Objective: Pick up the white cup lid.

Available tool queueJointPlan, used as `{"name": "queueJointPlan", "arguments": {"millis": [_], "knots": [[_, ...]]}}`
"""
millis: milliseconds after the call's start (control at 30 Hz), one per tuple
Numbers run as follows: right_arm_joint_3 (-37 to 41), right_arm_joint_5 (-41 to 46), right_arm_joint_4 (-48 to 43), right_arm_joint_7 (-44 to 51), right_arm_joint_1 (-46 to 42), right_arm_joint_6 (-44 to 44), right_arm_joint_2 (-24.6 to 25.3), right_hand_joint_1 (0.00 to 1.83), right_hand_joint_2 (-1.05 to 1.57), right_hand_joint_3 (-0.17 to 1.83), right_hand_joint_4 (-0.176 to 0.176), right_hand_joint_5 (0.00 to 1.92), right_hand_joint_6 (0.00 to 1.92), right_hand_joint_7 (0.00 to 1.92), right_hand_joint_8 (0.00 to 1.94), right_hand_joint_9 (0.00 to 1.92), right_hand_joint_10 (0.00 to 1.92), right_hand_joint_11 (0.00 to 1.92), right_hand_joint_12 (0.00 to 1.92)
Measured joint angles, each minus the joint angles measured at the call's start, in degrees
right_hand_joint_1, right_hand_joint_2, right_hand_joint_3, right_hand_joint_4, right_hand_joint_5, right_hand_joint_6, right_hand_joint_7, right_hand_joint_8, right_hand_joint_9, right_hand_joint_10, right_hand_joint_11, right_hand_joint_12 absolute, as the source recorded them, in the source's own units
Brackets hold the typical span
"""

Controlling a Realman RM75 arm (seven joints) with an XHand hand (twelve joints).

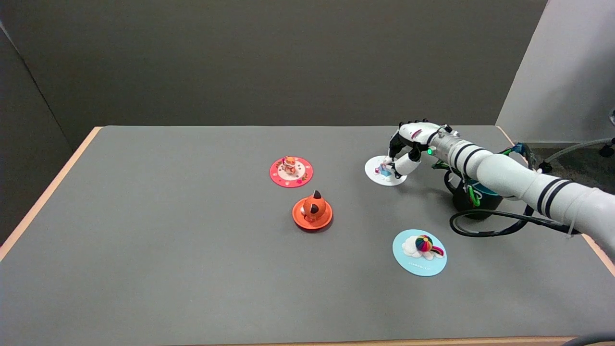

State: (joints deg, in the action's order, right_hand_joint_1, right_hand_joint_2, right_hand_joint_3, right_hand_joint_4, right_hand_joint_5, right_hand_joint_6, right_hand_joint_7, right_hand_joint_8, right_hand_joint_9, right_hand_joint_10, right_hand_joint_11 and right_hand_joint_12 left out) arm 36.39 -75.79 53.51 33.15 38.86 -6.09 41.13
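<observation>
Your robot hand (408, 146) pinches the white lid's (384, 171) small knob; the lid looks light, stiff and slippery, so hold gently.

Matt grey table (192, 269); smooth white cup lid (377, 174); glossy orange lid (312, 215).

Robot hand (408, 146) over white lid (382, 172), two lids (312, 213) leftward
</observation>
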Motion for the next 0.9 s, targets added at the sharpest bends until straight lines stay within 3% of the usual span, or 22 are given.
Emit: {"name": "queueJointPlan", "arguments": {"millis": [667,900], "knots": [[-0.03,0.04,0.26,0.33,0.1,-0.24,0.11,0.78,0.65,0.84,-0.033,0.75,0.73,0.77,0.26,0.58,0.19,0.35,0.2],[0.28,0.04,1.11,0.57,-0.16,-0.35,0.1,0.79,0.63,0.85,-0.052,0.77,0.65,0.76,0.26,0.57,0.19,0.34,0.2]]}}
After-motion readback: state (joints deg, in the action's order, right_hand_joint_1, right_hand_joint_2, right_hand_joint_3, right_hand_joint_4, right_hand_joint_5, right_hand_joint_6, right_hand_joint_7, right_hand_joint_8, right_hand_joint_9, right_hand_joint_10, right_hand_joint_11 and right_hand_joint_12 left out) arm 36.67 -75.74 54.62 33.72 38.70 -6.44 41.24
